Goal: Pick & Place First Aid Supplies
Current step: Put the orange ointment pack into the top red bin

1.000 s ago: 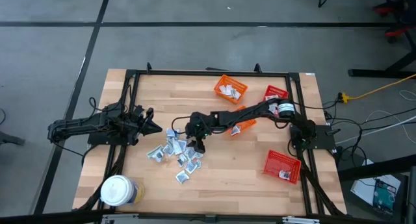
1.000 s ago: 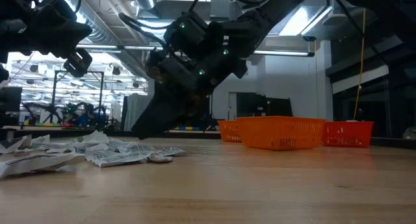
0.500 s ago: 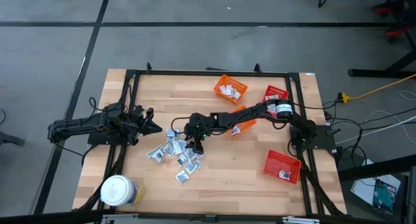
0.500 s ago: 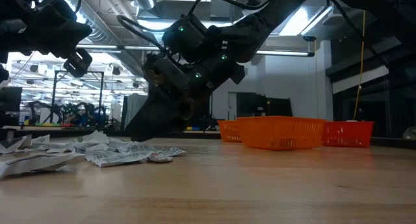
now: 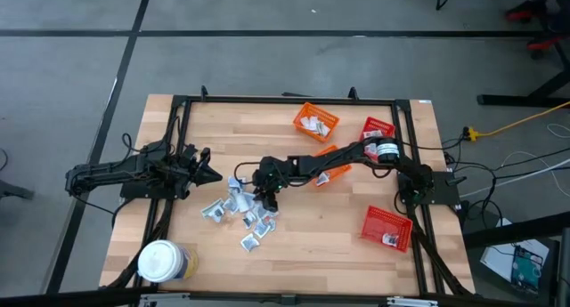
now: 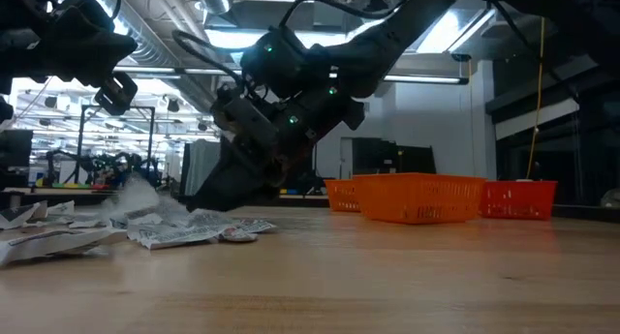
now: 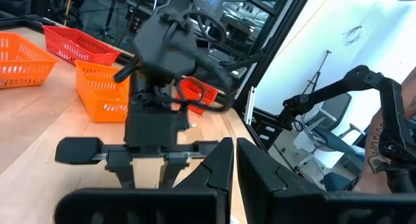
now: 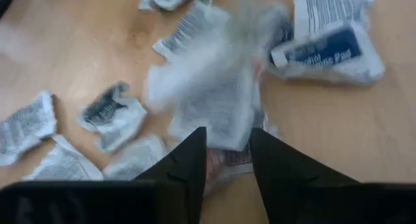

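The table [image 5: 338,245] is seen whole from above, but the right arm lies across its middle and covers part of the packets [image 5: 239,209] there. In the low view the top of the heap is a pale blur, and the far baskets overlap one another. The jar [image 5: 162,262] at the near left corner partly covers the frame rail.

The orange basket [image 5: 315,123] at the far side holds a few white packets; a red basket [image 5: 386,228] sits near the right edge, well apart from the heap, and another red one [image 5: 377,129] by the right rail.

The packets are small, flat, crumpled, silvery-white with dark print, one with a blue label, scattered left of centre, some touching, some apart.

The right hand [image 8: 227,156] is over the far side of the heap, its fingers [image 8: 188,162] drawn in to a narrow gap on a white packet [image 8: 218,100]; that packet is smeared, so its print is unreadable. A second ago the fingers stood wide above the heap; now they are closing, and in the low view a pale packet [image 6: 136,194] has risen off the pile at the hand's tip.

The left hand [image 5: 207,173] waits at the left rail, fingers pressed together, holding nothing, as before.
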`<state>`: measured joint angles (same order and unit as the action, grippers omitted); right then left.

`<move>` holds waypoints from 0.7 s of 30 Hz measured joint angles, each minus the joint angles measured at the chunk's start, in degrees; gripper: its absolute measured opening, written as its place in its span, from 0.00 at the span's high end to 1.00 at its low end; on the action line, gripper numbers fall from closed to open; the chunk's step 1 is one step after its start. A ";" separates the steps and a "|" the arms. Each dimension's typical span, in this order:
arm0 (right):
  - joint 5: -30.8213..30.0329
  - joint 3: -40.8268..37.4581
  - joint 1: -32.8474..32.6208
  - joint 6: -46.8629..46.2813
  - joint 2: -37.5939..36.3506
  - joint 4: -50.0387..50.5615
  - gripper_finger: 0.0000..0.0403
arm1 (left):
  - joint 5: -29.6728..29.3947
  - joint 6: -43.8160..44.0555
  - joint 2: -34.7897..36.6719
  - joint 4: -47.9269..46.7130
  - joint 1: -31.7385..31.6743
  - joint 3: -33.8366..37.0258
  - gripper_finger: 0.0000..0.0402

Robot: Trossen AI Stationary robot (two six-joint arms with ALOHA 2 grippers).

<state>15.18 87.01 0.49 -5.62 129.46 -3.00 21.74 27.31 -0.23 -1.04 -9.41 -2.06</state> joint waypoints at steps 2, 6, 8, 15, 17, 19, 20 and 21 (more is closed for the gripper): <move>-0.07 -0.01 0.00 -0.35 0.28 0.09 0.70 | 0.01 0.00 -0.01 0.00 -0.01 0.01 0.96; -0.09 0.03 0.00 -0.37 0.63 -0.29 0.70 | 0.02 0.00 0.00 0.00 -0.02 0.00 0.96; -0.08 0.03 0.00 -0.19 0.63 -0.33 0.71 | 0.00 0.00 0.00 0.00 0.00 0.00 0.96; -0.17 0.03 0.00 -0.38 0.63 -0.44 0.87 | 0.02 0.00 -0.02 0.00 -0.02 0.00 0.96; -0.15 0.03 0.00 -0.41 0.63 -0.44 0.93 | 0.02 0.00 -0.02 0.00 -0.02 -0.01 0.96; -0.13 0.03 0.00 -0.80 0.63 -0.49 0.98 | 0.00 0.00 -0.02 0.00 -0.02 0.01 0.96; -0.13 0.03 0.00 -1.30 0.63 -0.50 0.98 | 0.02 0.00 0.00 0.00 -0.02 0.02 0.96; -0.13 0.03 0.00 -1.70 0.63 -0.51 0.98 | 0.01 0.00 -0.01 0.00 -0.02 0.00 0.96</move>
<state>15.05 87.05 0.49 -7.32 130.08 -3.52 21.75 27.31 -0.25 -1.04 -9.43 -2.05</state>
